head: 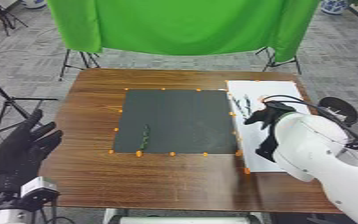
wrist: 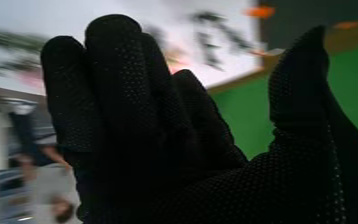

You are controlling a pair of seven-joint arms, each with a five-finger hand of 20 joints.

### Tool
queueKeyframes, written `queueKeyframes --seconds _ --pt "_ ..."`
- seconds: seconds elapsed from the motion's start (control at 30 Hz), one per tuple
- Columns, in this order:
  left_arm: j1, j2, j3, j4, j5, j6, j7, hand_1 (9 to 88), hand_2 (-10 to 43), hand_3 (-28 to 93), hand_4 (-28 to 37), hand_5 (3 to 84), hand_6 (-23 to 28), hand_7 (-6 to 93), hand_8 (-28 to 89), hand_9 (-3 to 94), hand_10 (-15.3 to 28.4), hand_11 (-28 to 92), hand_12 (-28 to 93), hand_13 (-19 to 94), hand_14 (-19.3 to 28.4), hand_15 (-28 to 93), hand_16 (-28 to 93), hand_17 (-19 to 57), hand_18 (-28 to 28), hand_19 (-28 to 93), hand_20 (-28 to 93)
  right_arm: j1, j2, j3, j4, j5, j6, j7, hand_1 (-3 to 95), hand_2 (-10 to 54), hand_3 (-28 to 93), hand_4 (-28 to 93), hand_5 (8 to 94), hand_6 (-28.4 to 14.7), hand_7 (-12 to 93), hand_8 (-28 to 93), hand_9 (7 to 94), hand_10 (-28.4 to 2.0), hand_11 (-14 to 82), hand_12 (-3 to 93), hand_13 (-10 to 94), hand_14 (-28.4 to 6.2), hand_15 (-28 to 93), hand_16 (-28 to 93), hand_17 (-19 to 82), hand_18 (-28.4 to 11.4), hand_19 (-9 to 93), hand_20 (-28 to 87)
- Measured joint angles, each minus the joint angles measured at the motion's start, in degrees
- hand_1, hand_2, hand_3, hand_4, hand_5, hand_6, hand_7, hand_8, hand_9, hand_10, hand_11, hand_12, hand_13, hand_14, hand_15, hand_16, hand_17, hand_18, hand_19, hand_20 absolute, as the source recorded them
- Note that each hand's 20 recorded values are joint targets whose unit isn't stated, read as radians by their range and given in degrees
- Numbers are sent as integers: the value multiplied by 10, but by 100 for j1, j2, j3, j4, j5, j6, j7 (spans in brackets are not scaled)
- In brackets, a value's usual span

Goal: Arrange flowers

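Hanging over the white sheet (head: 266, 159) on the right of the table (head: 82, 170), your right hand (head: 271, 114) was just beside the green sprigs (head: 246, 106) that lay on it. You had its fingers straight and its thumb set well away from them — a wide hand, with nothing gripped between. In the right wrist view, the glove of your right hand (wrist: 189, 185) stood before those sprigs, which were blurred there, so you could not tell leaf from bloom. Whether any fingertip touched the sheet, you could not tell either.

Your left hand (head: 20, 150) was at the table's left side, wide as well, its fingers extended away from you and somewhat apart.

On the dark mat (head: 180, 115), one green stem (head: 145, 136) lay lengthwise, left of the middle, with its lower end close to the mat's near edge. Orange marks (head: 172, 154) were set around the mat's border — a couple of them larger than the rest. The white sheet lay just beside the mat, and the sprigs were on the part of it nearer the far edge. Beyond the table, you had a green cloth (head: 184, 25) hanging, and a black round object (head: 338, 109) was off to your right.
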Motion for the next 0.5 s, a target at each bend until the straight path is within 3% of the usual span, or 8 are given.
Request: queueKeyframes --seconds 0.1,0.2,0.5 --pt "-59 198 167 2 -144 30 232 298 66 638 -209 344 79 97 -78 312 186 271 112 203 256 534 -111 -71 257 505 54 -348 55 334 8 -60 105 202 293 39 685 -164 482 -189 73 -62 735 -282 279 168 754 -198 572 79 598 -217 890 -281" --pt "-84 309 177 2 -192 47 331 298 66 638 -210 346 80 97 -78 314 187 271 111 204 256 534 -111 -71 257 506 54 -647 116 707 11 -56 107 301 308 33 671 -162 494 -201 61 -59 762 -282 271 160 775 -193 562 72 620 -207 879 -282" --pt "-170 341 197 2 -184 56 363 298 66 638 -211 346 80 96 -78 316 187 273 110 205 256 536 -112 -71 257 506 53 -715 296 867 226 32 108 540 335 24 653 -157 529 -234 51 -55 815 -284 211 138 769 -222 564 35 623 -222 844 -283"
